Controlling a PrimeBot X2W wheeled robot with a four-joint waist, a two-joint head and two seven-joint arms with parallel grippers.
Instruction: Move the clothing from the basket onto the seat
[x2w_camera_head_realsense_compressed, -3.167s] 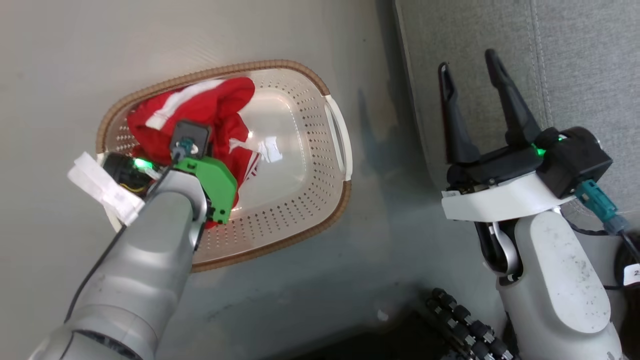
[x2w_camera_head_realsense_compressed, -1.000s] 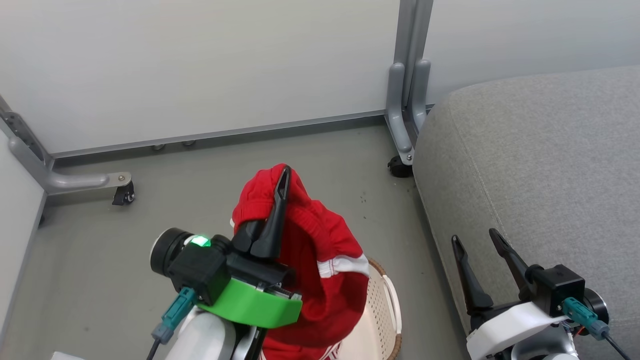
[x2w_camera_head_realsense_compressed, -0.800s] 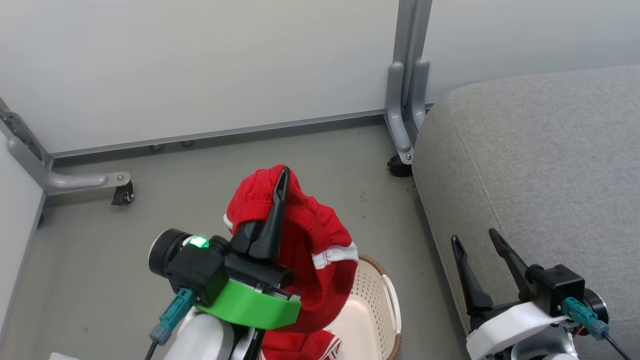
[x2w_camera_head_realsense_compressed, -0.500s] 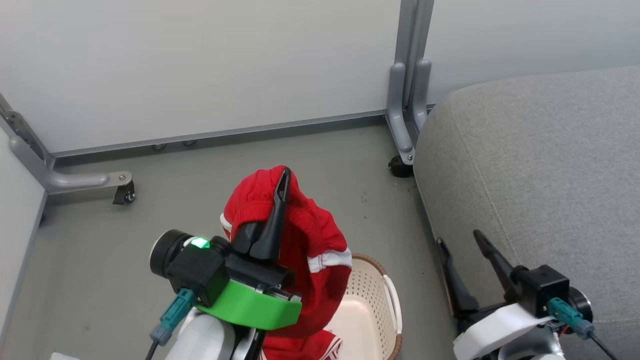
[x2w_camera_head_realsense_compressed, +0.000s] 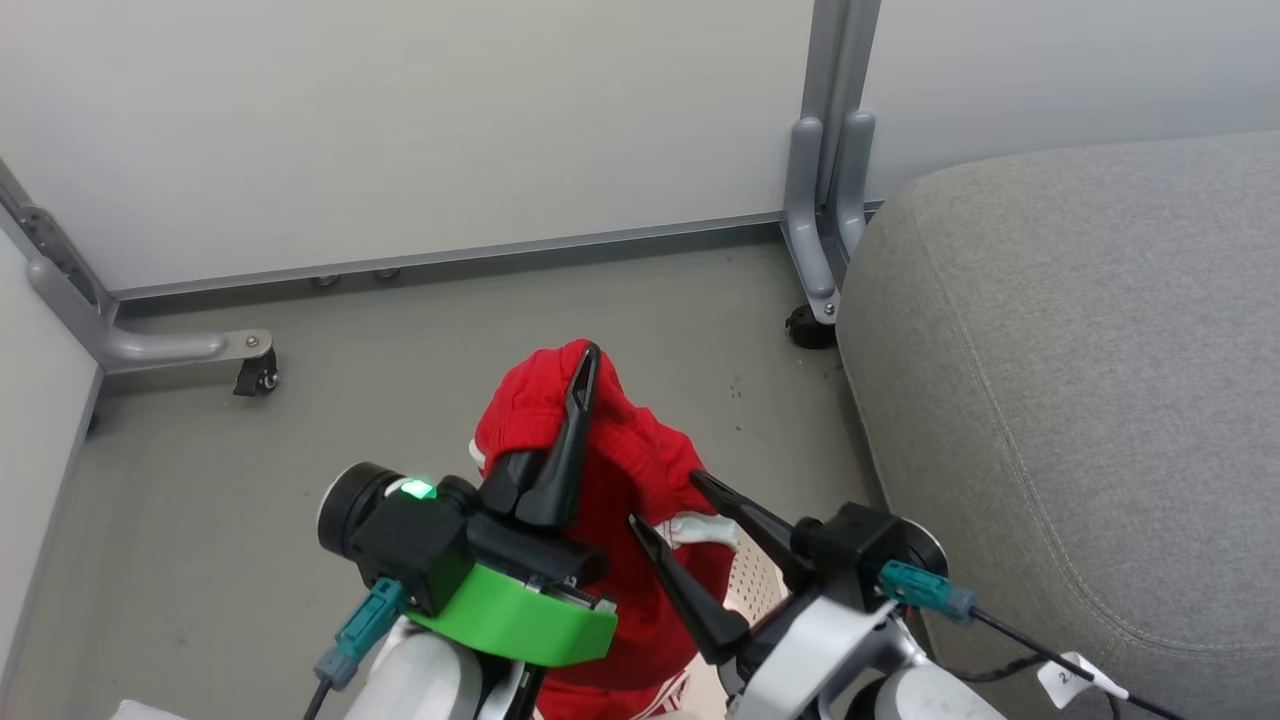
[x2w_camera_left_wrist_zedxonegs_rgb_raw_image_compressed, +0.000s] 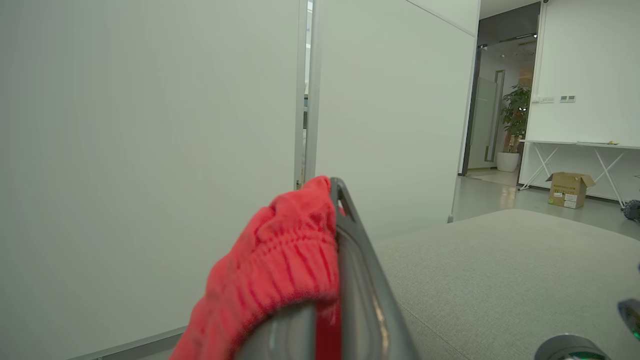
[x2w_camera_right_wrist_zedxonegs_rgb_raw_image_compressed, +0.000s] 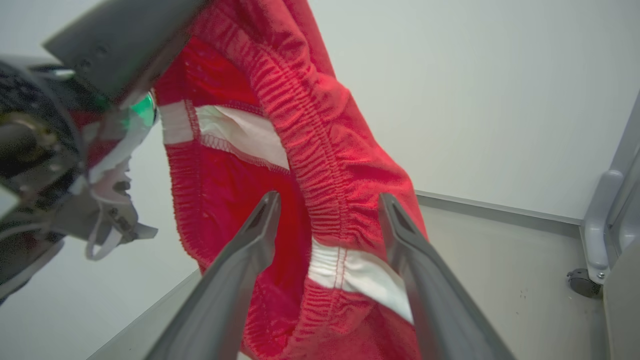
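The left claw (x2w_camera_head_realsense_compressed: 585, 365) is squeezing shut on the red clothing (x2w_camera_head_realsense_compressed: 630, 450) and holding it up over the basket (x2w_camera_head_realsense_compressed: 748, 580), with the seat (x2w_camera_head_realsense_compressed: 1080, 350) just beside the basket, while the right claw (x2w_camera_head_realsense_compressed: 664, 498) is gaping wide open over the basket too, holding nothing, the clothing's stretchy band (x2w_camera_right_wrist_zedxonegs_rgb_raw_image_compressed: 325, 165) showing between its fingers (x2w_camera_right_wrist_zedxonegs_rgb_raw_image_compressed: 240, 260) in the right wrist view.

an office-like indoor test space, not a home. tall white partition panels (x2w_camera_head_realsense_compressed: 400, 130) stand on grey metal feet (x2w_camera_head_realsense_compressed: 160, 345) with small black caster wheels (x2w_camera_head_realsense_compressed: 262, 378), boxing in a bare grey floor (x2w_camera_head_realsense_compressed: 400, 330). a plain grey sofa (x2w_camera_head_realsense_compressed: 1080, 350) sits against one panel. past the partitions the left wrist view opens onto a wider room: a potted plant (x2w_camera_left_wrist_zedxonegs_rgb_raw_image_compressed: 515, 115) beside a glass door (x2w_camera_left_wrist_zedxonegs_rgb_raw_image_compressed: 487, 120), a white tabletop (x2w_camera_left_wrist_zedxonegs_rgb_raw_image_compressed: 575, 145) on crossed legs, a cardboard box (x2w_camera_left_wrist_zedxonegs_rgb_raw_image_compressed: 569, 189) on the floor beneath it, and wall switches (x2w_camera_left_wrist_zedxonegs_rgb_raw_image_compressed: 555, 99) above.
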